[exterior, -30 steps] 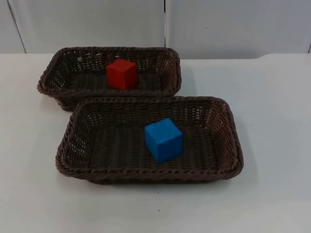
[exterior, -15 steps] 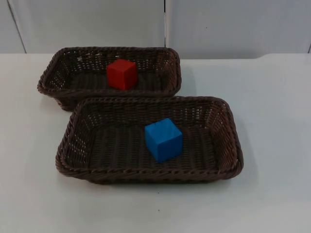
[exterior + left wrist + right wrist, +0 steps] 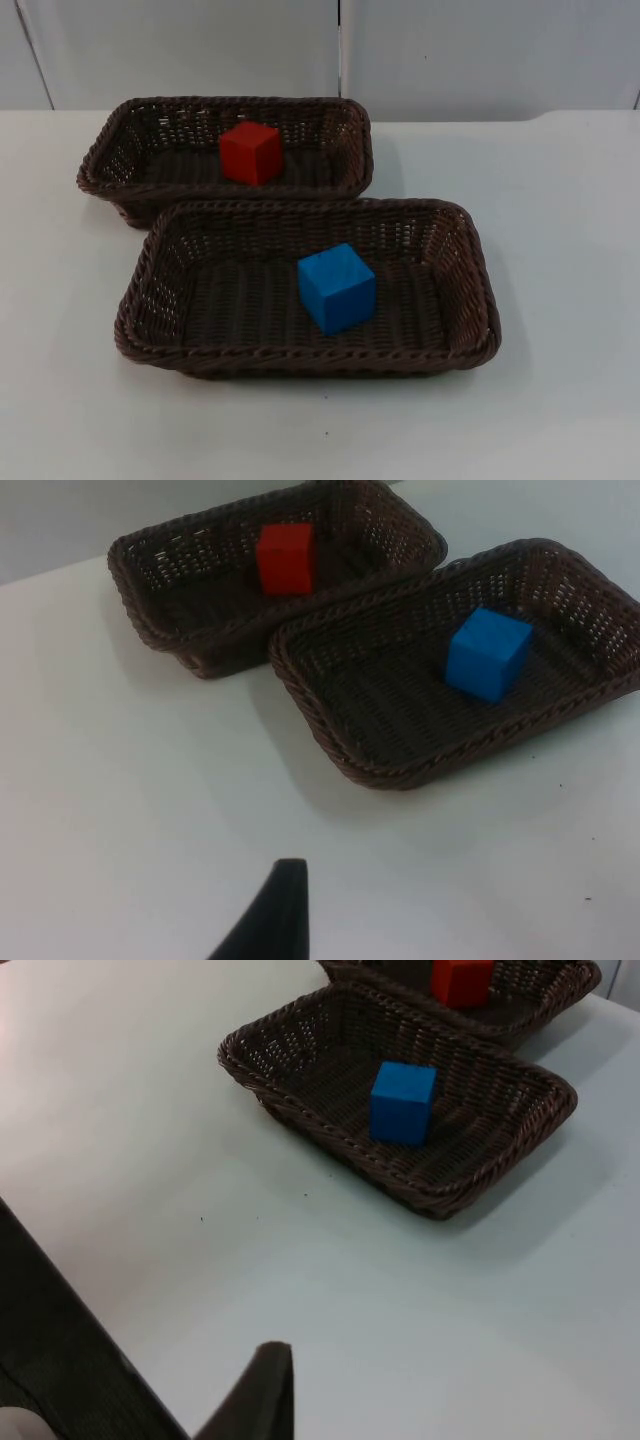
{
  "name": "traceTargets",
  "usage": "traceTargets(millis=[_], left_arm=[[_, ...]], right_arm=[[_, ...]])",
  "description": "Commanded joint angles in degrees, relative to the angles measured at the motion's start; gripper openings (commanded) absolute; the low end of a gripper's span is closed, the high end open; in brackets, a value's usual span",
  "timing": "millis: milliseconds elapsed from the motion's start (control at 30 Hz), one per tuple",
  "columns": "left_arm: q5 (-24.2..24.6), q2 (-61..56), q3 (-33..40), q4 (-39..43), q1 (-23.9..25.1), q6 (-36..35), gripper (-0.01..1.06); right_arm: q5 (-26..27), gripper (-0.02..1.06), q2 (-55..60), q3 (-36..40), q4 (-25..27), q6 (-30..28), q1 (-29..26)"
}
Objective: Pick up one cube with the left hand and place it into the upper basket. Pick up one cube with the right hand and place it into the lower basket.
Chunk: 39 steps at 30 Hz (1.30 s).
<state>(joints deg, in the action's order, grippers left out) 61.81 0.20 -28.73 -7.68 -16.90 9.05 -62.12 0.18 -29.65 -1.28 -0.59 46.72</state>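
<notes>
A red cube (image 3: 250, 152) sits inside the upper wicker basket (image 3: 100, 165), near its middle. A blue cube (image 3: 337, 288) rests on the floor of the lower basket (image 3: 300, 358), slightly right of centre. Both cubes stand free, with nothing touching them. From the left wrist I see the red cube (image 3: 286, 558) and the blue cube (image 3: 488, 654) in their baskets, and my left gripper (image 3: 270, 920) waits over bare table, well back from them. My right gripper (image 3: 262, 1395) also waits over bare table, far from the blue cube (image 3: 403, 1102).
The two brown baskets touch each other along their long sides. White table (image 3: 560, 250) spreads wide on both sides and in front of them. The grey partition wall (image 3: 200, 50) stands just behind the upper basket. The table's edge (image 3: 70, 1300) runs close to my right gripper.
</notes>
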Motion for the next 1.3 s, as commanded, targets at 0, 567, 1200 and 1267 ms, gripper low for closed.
traceTargets(millis=[0, 567, 1200, 1267], left_arm=[[0.0, -0.2, 0.2, -0.5, -0.3, -0.5, 1.05], [0.0, -0.2, 0.2, -0.2, -0.8, -0.5, 1.05], [0.0, -0.2, 0.2, -0.2, 5.2, -0.5, 1.05], [0.0, -0.2, 0.2, -0.2, 6.9, -0.5, 1.05]], right_arm=[[0.3, 1.05, -0.2, 0.1, 0.2, -0.3, -0.2], [0.3, 1.05, -0.2, 0.1, 0.2, -0.3, -0.2], [0.3, 1.05, -0.2, 0.1, 0.3, -0.3, -0.2], [0.3, 1.05, -0.2, 0.1, 0.3, -0.3, -0.2]])
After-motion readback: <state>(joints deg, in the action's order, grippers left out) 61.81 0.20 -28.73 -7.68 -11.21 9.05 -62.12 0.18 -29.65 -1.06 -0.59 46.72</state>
